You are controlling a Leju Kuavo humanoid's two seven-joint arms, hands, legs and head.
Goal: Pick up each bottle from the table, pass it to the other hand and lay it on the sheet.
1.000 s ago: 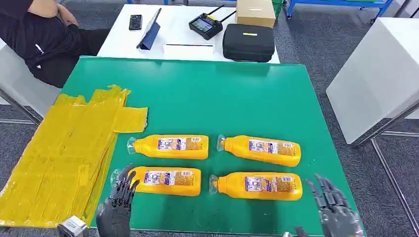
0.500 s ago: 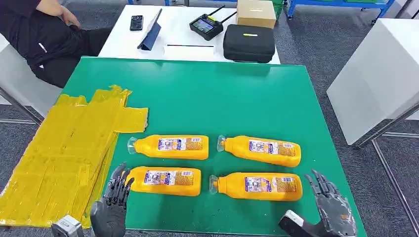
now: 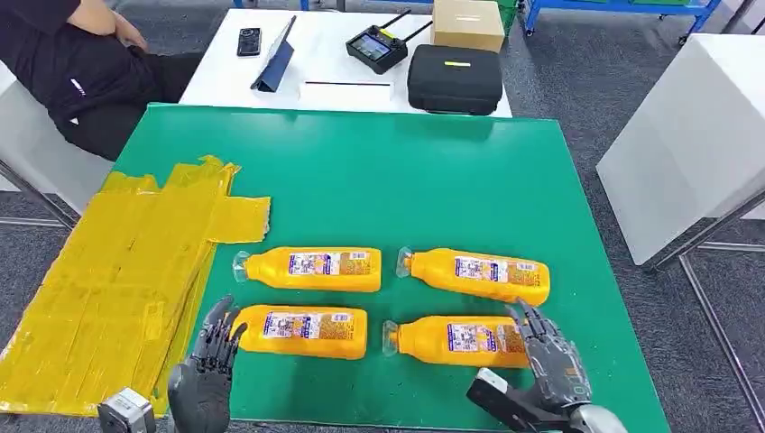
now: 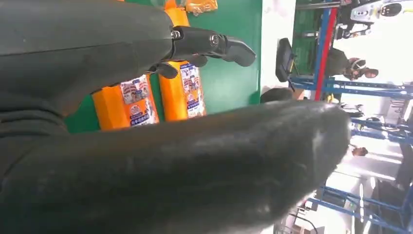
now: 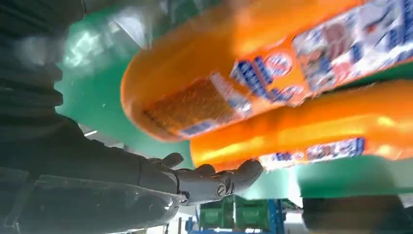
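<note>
the near right bottle [image 3: 469, 339] lies flat on the green table [image 3: 433, 189], its long axis running across the robot's front, clear cap toward the robot's left and its flat base toward the right. the right hand [image 3: 552, 361] is at that base end, fingers spread and reaching over the bottle's end, holding nothing; whether any fingertip touches the plastic cannot be told, though the right wrist view puts the bottle's base [image 5: 195, 97] just beside the fingers [image 5: 214, 180]. three other bottles lie parallel to it, the near left bottle [image 3: 302, 330] just beside the left hand [image 3: 209, 361], which is also spread and holding nothing. the yellow sheet [image 3: 117, 280] lies well apart on the robot's left, so the right hand looks the better placed to lift this bottle crosswise and hand it over leftward.
</note>
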